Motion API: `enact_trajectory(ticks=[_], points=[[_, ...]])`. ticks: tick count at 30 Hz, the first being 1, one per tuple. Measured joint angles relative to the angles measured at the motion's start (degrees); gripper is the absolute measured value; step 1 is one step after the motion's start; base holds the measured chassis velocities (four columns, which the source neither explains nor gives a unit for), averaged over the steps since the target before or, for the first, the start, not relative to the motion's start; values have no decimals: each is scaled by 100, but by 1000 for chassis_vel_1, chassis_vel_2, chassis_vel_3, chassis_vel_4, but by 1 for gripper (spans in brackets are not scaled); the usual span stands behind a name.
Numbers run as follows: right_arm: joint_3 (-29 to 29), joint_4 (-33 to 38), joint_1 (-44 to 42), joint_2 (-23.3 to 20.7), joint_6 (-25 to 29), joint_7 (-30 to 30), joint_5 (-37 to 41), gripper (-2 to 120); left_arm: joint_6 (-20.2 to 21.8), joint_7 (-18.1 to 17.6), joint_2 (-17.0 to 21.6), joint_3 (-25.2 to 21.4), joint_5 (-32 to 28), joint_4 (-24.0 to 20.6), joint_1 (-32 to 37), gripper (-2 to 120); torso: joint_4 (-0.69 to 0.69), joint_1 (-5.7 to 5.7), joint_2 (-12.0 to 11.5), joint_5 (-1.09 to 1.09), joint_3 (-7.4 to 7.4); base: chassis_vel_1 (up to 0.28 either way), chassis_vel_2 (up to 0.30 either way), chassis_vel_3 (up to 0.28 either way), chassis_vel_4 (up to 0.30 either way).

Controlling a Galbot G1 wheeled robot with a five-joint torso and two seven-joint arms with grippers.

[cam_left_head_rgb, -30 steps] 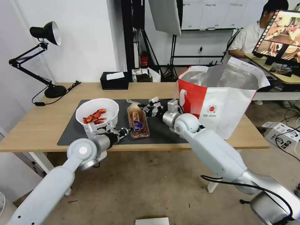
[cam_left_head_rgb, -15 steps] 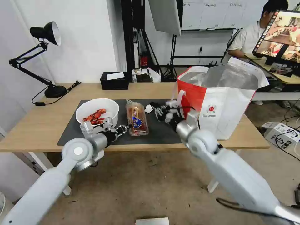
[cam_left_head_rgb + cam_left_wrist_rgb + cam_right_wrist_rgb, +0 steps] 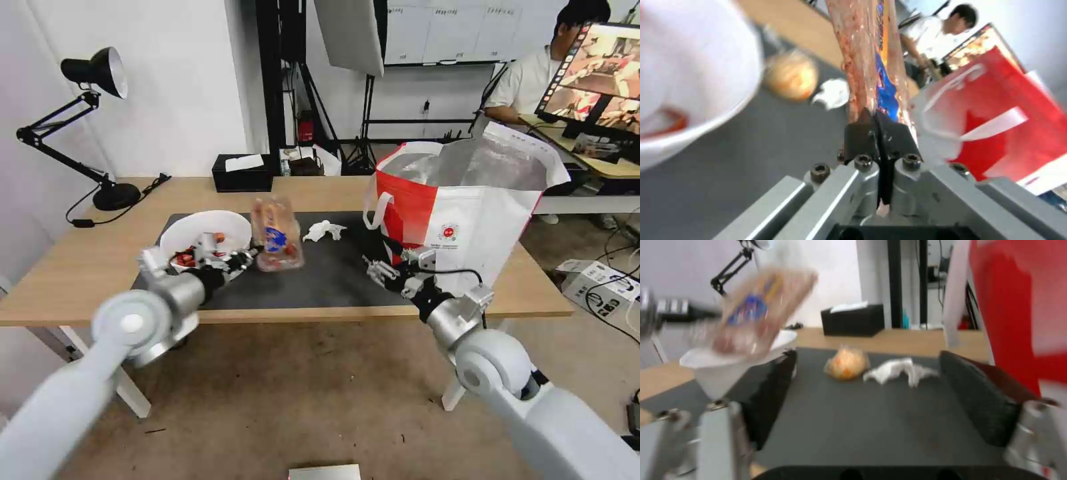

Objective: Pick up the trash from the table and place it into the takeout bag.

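Desk [image 3: 87, 267] with grey mat | left gripper [image 3: 248, 256] clamped on tray [image 3: 275, 233], lifted beside bowl [image 3: 200, 230] | right gripper [image 3: 387, 272] spread wide, drawing back near bag [image 3: 467, 220] | step: carry tray (tissue [image 3: 325, 230] waits) | next: swing over bag mouth, release.

Probably a studio-lab: softbox [image 3: 350, 33], monitor [image 3: 597, 67].

White bowl [image 3: 203, 230] with red shells; clear tray [image 3: 275, 233], blue label; white tissue [image 3: 324, 231]; red-white bag [image 3: 460, 220], silver lining; dark grey mat [image 3: 333, 273].
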Motion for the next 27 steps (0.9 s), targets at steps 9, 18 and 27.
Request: enact_trajectory(ticks=[9, 18, 27], points=[[352, 347, -902, 312, 183, -111, -485, 100, -46, 68, 64, 426, -196, 59, -938, 0, 0, 1, 0, -2, 0, 0, 0, 0, 0], [413, 513, -1513, 646, 348, -149, -973, 100, -69, 62, -7, 1129, -281, 367, -1973, 0, 0, 1, 0, -1, 0, 0, 0, 0, 0], [753, 624, -2095, 931, 694, -110, -1443, 100, -134, 46, -525, 1961, -265, 827, -3146, 0, -1, 2, 0, 0, 1, 0, 0, 0, 0]])
